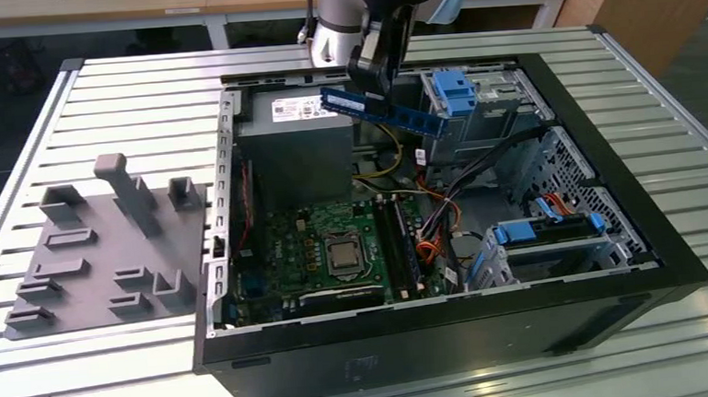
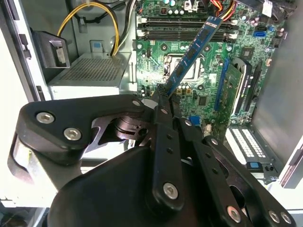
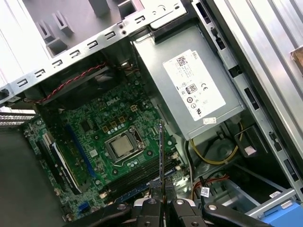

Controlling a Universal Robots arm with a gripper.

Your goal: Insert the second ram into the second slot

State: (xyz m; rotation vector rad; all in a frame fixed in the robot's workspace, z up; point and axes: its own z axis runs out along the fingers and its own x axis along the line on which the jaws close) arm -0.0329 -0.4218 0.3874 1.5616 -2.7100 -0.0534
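Gripper (image 2: 161, 98) linkage sits closest in the second wrist view, its jaws clamped near the middle of the memory stick (image 2: 191, 52). Beneath lies the open computer case (image 1: 461, 340), then the green motherboard (image 1: 314, 247) and its long dark memory slots (image 2: 189, 29). The stick hangs tilted above the case, well apart from the slots. Done well, I judge, it should line up lengthwise with the second slot and seat evenly, without twisting.
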